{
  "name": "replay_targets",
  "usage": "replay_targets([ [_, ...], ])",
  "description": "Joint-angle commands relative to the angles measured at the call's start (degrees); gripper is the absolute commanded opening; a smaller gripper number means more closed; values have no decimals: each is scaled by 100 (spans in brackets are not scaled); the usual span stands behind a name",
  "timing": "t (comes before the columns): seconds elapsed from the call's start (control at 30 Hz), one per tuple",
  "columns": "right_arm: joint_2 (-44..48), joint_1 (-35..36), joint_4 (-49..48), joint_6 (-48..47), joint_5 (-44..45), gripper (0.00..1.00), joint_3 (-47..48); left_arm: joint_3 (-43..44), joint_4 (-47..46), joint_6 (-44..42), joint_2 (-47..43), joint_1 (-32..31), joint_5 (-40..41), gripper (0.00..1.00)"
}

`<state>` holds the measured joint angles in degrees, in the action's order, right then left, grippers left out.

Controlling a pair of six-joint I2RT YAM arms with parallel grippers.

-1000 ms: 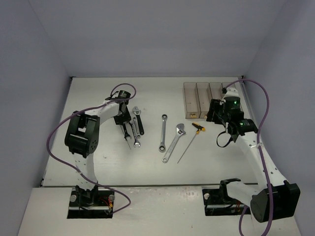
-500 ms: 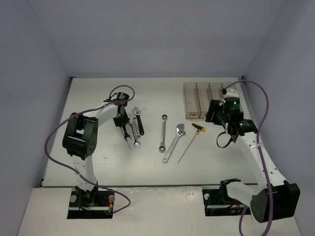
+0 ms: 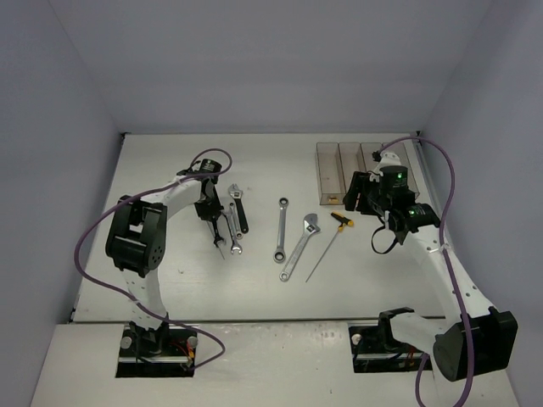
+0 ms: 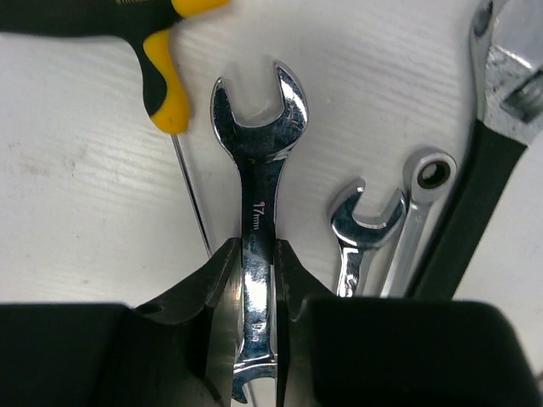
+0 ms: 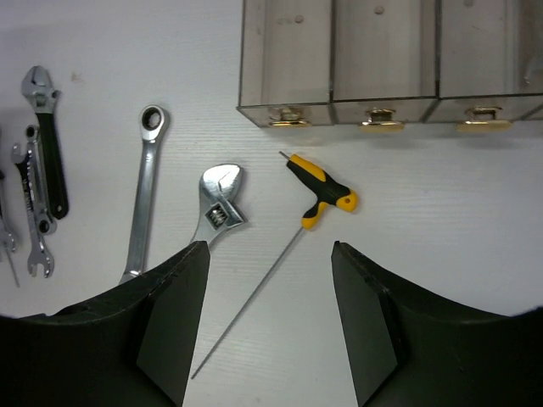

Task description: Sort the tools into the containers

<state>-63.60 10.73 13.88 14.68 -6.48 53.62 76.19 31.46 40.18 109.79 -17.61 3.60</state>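
Tightly around the silver wrench (image 4: 257, 170), left hand (image 4: 254, 256); yellow-handled driver (image 4: 158, 85) and smaller wrenches (image 4: 365, 231) alongside; right hand (image 5: 270, 251) open.

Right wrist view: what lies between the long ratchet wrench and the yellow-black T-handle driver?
The silver adjustable spanner lies between them; the top external view shows it too.
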Motion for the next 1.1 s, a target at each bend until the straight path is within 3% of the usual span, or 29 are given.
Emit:
replay_targets([
  [0.0,-122,345,-559,165,-669,57,434,47,47,-88,-840,-2,-443,0],
  [0.23,-473,1220,-1441,498,-1306,60,492,-109,-449,49,-1420,-15,-1077,0],
  [0.57,-1397,2580,-2475,1036,-776,60,1008,-342,-1630,1032,-2371,-294,-2106,0],
  [0.7,-1769,2883,-2645,1081,-555,60,1265,-482,-2188,1352,-2709,-498,-2179,0],
  [1.07,-2272,3070,-2912,1023,-225,57,1572,-569,-2499,1514,-3089,-752,-2242,0],
])
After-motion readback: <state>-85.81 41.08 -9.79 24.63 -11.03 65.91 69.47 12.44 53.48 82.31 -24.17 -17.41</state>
